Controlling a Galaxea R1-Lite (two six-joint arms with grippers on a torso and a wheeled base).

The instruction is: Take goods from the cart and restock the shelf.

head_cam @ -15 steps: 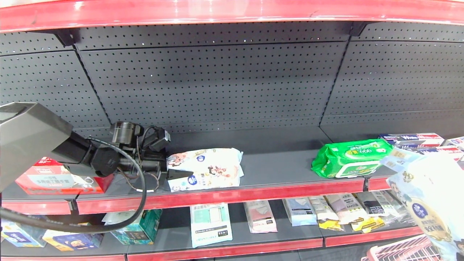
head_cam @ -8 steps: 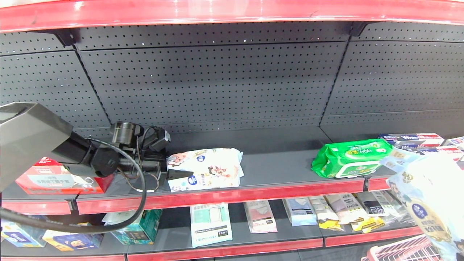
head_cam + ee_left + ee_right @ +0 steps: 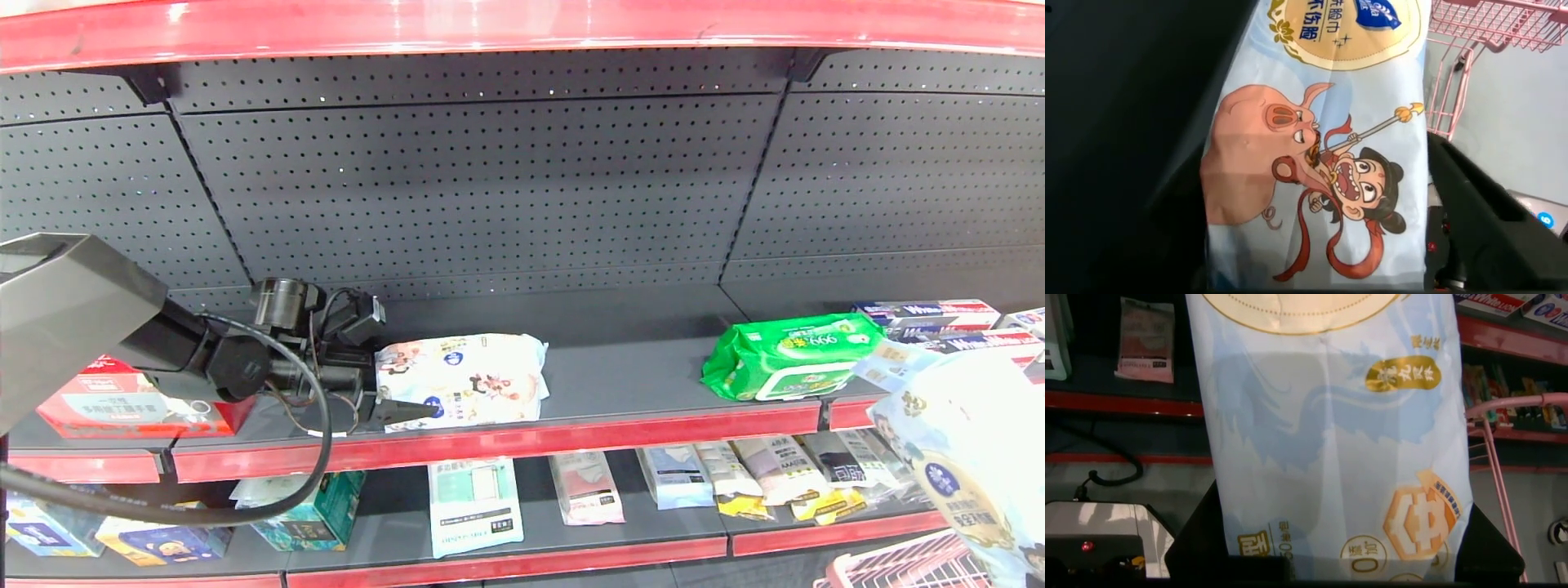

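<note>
Goods are sparse on the shelf (image 3: 629, 371) from my seat: a green wipes pack (image 3: 788, 355) lies at its front edge, well right of the white cartoon pack (image 3: 469, 377). Flat boxes (image 3: 927, 313) sit at the far right and a red box (image 3: 135, 408) at the far left. The left gripper (image 3: 402, 384) is at the white cartoon pack's left end, spread to either side of it. One dark finger (image 3: 412, 406) lies along the pack's front edge and the other is hidden behind the pack. In the left wrist view the pack fills the gap between the two fingers; I cannot tell whether they press on it. My left arm's grey housing covers part of the red box, and its black cable (image 3: 320, 441) loops down across the red shelf lip in front of a teal box (image 3: 314, 510) on the lower shelf (image 3: 392, 523). That lower shelf carries a row of small flat packs (image 3: 678, 478); their print is too small for me to read. The right gripper (image 3: 1343, 559) pinches a second pack (image 3: 971, 465), pale blue and white, held up at the lower right. It is cut off by the picture's edge and blocks the right ends of both shelves. The pink cart (image 3: 906, 565) shows just beneath it.
</note>
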